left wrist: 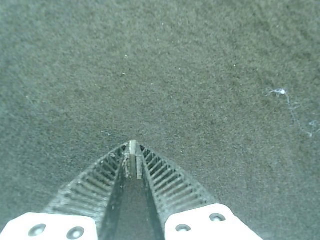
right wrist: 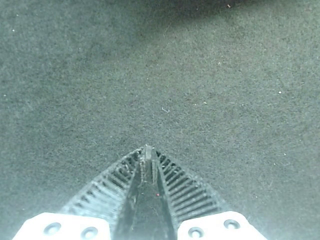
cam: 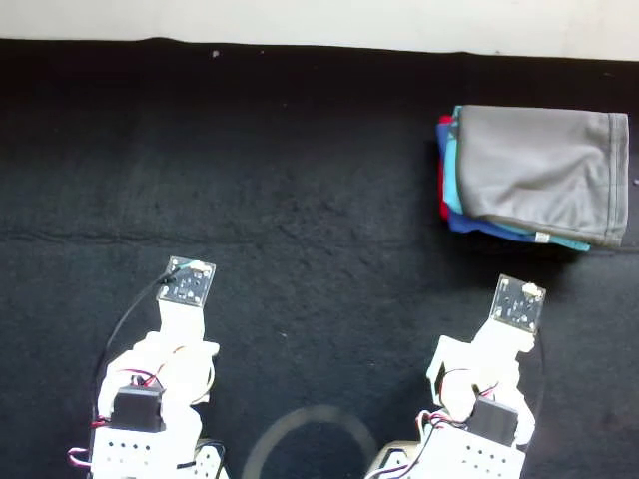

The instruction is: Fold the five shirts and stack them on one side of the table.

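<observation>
Looking down over the black felt-covered table [cam: 250, 170], we find the stack of folded shirts [cam: 534, 180] at the far right. A smooth grey folded shirt [cam: 559, 155] lies on top, with a teal edge [cam: 454, 170], a blue edge [cam: 474, 225] and a red edge [cam: 443, 190] peeking out beneath it. We count four colours; whether a fifth shirt hides underneath, we cannot tell.

Both arms sit at the near edge, the right one just short of the stack. The left claw [left wrist: 132, 150] has its ribbed tips pressed together, gripping nothing, above bare felt. The right claw [right wrist: 147, 152] is likewise drawn together and empty over bare felt.

We judge the folding and stacking to be essentially done, so the risks from here are about undoing it. The lower layers jut out on the left and near sides rather than lining up squarely. If the right arm [cam: 489, 384] reached out toward the far side, it could catch those edges and drag the layers askew. The grey fabric looks slick and may slide off if nudged. The stack also sits close to the right limit of our high view, so a push that way could carry it toward the table's side.
</observation>
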